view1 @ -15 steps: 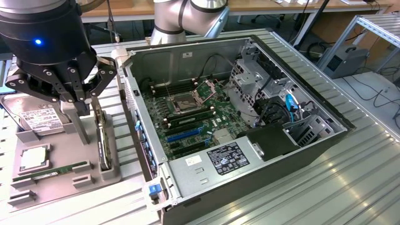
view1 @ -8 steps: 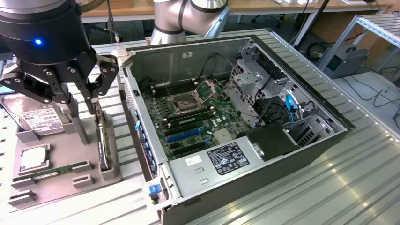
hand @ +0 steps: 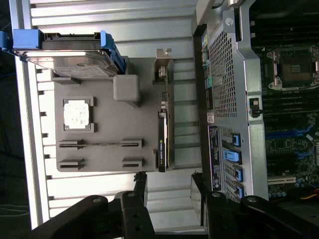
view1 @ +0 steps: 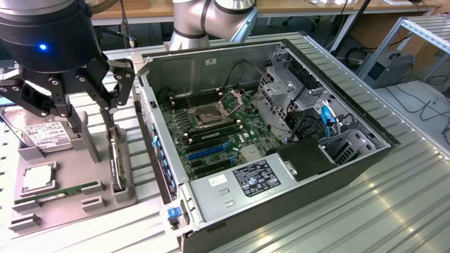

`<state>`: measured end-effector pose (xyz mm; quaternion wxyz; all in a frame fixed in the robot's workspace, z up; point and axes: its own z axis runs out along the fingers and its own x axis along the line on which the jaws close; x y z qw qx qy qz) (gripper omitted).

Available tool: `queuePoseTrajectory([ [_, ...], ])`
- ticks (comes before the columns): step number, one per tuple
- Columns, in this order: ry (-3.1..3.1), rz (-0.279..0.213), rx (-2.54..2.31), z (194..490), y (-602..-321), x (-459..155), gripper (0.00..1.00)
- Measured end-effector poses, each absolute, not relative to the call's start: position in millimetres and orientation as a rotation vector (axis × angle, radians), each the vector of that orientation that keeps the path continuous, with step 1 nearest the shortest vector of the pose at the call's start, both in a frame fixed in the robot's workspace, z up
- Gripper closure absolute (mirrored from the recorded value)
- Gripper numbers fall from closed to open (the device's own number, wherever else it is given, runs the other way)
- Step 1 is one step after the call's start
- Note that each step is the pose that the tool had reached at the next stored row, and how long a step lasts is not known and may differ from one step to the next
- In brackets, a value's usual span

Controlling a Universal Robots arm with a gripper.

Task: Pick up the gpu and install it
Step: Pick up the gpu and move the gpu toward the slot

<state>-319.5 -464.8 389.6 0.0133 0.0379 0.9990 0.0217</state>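
You've got the hand (hand: 169, 175) spread apart and empty, the thin black gpu card with silver end bracket (hand: 162, 139) edge-on in the grey holder tray (hand: 104, 149) just beyond it; not yet gripped or installed.

case wall (view1: 149, 124) beside gpu (view1: 118, 163) (tight), above — open

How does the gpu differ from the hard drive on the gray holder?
The gpu is dark and stands on edge like a thin blade; the hard drive is silver and shows its broad labelled face. The hard drive has blue side rails; the gpu has a silver end bracket. Both sit on the gray holder.
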Motion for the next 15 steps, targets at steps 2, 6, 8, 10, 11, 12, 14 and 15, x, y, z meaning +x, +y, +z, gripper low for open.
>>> queuePoseTrajectory([
  [2,3.112,0.068,0.118,389.6,-464.8,-319.5,0.52],
  [6,3.112,0.068,0.118,387.5,-464.8,-319.4,0.52],
  [8,3.112,0.068,0.118,386.0,-464.6,-319.4,0.52],
  [10,3.112,0.068,0.118,384.8,-464.2,-319.4,0.52],
  [11,3.112,0.068,0.118,384.1,-464.0,-319.4,0.52],
  [12,3.112,0.068,0.118,383.6,-463.8,-319.5,0.52],
  [14,3.112,0.068,0.118,382.2,-463.4,-319.4,0.52],
  [15,3.112,0.068,0.118,381.8,-463.3,-319.4,0.52],
])
